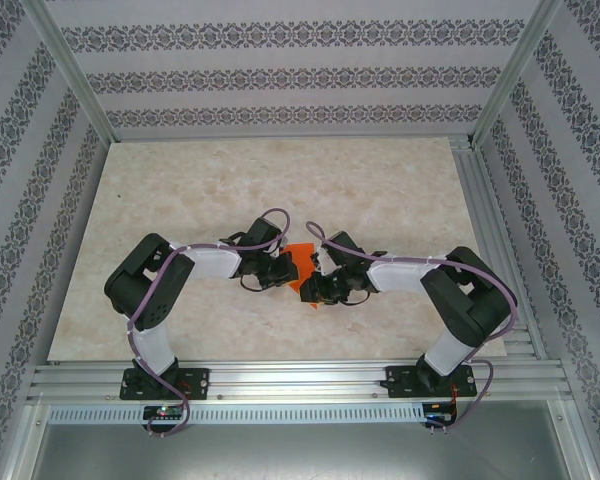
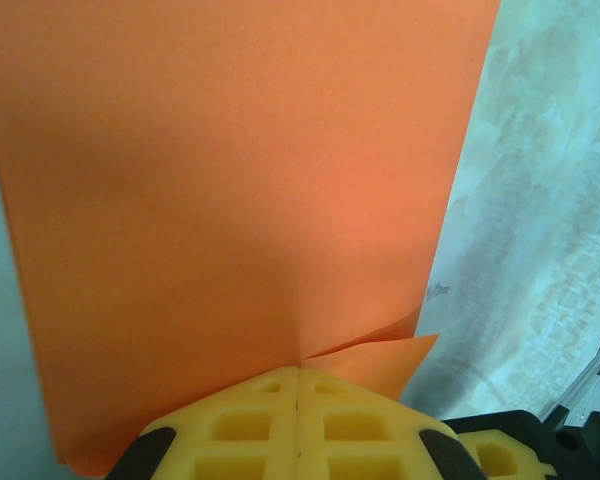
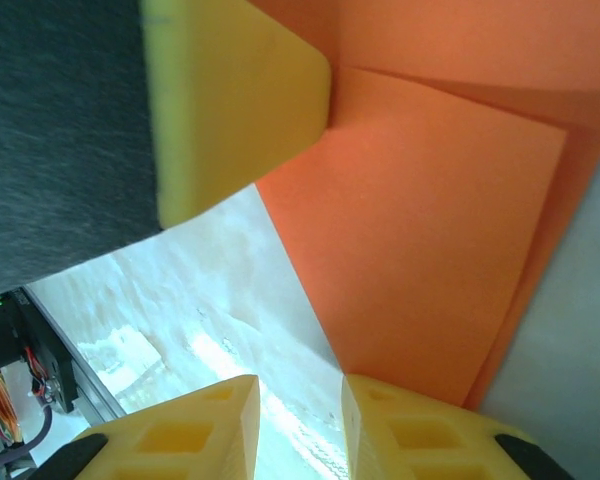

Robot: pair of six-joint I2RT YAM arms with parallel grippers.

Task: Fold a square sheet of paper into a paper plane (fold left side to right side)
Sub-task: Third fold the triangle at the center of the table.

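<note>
The square sheet of paper (image 1: 302,262) is bright orange and lies folded in layers on the table's middle, between the two arms. In the left wrist view the paper (image 2: 230,200) spreads ahead of my left gripper (image 2: 298,370), whose yellow fingers are shut on its near edge, where two layers part. My right gripper (image 3: 300,385) is open with bare table between its fingers. Its right fingertip (image 3: 380,395) touches the paper's (image 3: 430,220) near corner. The left gripper's yellow finger (image 3: 235,100) presses the paper's far side there. The paper plane is still unfinished.
The marble-patterned table (image 1: 180,200) is bounded by an aluminium rail (image 1: 280,382) at the near edge and another rail (image 1: 480,200) on the right. Patterned walls (image 1: 280,80) close in the back and sides. Both grippers (image 1: 298,278) crowd together at the paper.
</note>
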